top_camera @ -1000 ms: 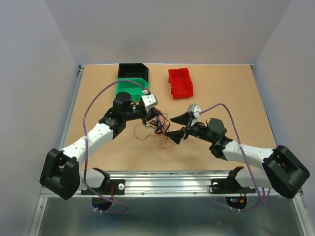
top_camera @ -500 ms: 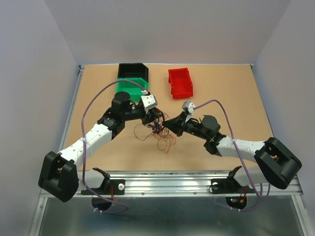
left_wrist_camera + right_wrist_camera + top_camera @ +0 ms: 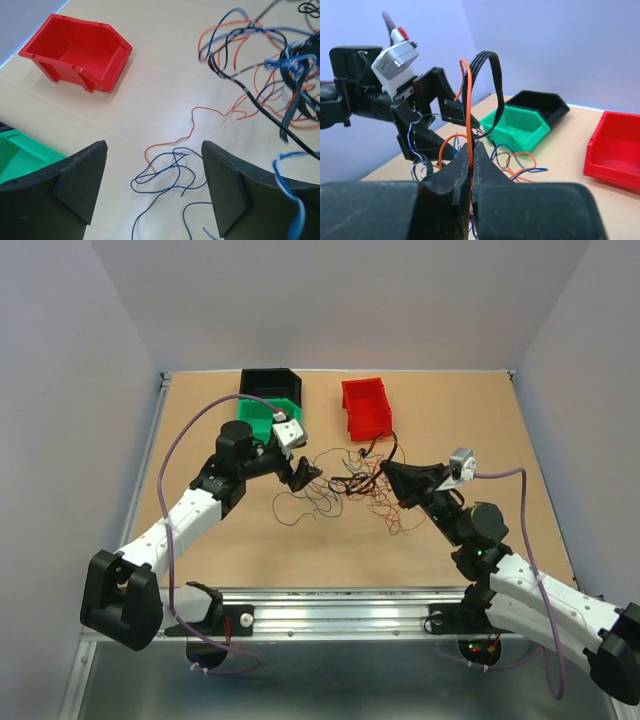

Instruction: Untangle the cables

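Cables (image 3: 352,480), loose tangle at table centre, left gripper (image 3: 306,476) at its 9 o'clock, jaws spread, right gripper (image 3: 472,150) at 3 o'clock, jaws pinching orange and black strands, red bin (image 3: 366,408) at 12 o'clock

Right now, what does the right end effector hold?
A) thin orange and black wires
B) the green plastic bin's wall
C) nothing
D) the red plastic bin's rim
A: the right end effector is shut on thin orange and black wires that rise out of its grip.
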Controlling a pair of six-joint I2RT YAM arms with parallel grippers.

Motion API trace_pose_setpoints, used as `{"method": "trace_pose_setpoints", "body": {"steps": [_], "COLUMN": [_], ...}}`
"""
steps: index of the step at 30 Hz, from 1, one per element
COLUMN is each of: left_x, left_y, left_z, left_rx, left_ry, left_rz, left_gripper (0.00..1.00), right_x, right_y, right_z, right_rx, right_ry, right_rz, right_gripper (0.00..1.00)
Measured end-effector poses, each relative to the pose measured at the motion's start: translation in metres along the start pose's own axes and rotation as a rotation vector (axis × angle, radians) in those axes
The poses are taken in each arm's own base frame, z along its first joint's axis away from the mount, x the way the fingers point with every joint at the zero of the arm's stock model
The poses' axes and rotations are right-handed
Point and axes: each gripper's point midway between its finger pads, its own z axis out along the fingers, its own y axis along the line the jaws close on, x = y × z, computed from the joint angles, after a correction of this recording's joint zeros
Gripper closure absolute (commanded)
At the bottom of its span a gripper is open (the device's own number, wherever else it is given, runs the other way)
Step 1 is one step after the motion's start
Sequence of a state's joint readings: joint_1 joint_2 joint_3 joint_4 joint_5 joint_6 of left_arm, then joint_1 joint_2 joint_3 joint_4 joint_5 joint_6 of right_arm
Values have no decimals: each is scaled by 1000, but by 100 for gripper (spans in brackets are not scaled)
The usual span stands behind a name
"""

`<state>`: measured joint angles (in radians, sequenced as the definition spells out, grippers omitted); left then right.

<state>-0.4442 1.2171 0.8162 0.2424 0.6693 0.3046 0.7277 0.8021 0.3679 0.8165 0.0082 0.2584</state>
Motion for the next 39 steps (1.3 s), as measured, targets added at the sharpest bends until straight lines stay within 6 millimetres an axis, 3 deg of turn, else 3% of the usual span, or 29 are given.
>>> {"method": "trace_pose_setpoints", "body": {"steps": [2,5,13,18,22,26,29,30,32,33,35,39], "left_x": [-1,-4,-12,-15,-10,7,19,25,29,30,28,18], "left_y": [1,-14,-54,-82,-93,-105,-112,-115,-115,-113,-110,-103], "left_z": [-3,-3,-8,-7,0,14,24,28,34,37,42,46], "left_rx": [17,107,291,373,414,454,467,475,471,464,443,409], "left_ry": [-8,-32,-84,-101,-94,-50,-15,3,17,24,22,-4], "left_rz": [-3,3,100,144,147,122,106,92,88,72,64,66], "left_gripper": [2,1,1,1,1,2,20,35,50,67,84,100], "right_x": [-7,-7,30,42,47,48,46,46,45,44,43,42], "right_y": [-5,-11,-26,-30,-32,-32,-31,-30,-29,-29,-28,-27], "right_z": [-4,-7,-6,-4,-3,-2,-1,-1,0,0,0,1], "right_rx": [36,73,129,148,154,154,151,151,146,144,140,137], "right_ry": [-18,-11,103,133,141,143,135,132,128,126,122,117], "right_rz": [0,-1,0,10,20,26,32,35,41,43,47,54], "right_gripper": [99,99,100,99,99,99,100,100,99,100,99,99]}}
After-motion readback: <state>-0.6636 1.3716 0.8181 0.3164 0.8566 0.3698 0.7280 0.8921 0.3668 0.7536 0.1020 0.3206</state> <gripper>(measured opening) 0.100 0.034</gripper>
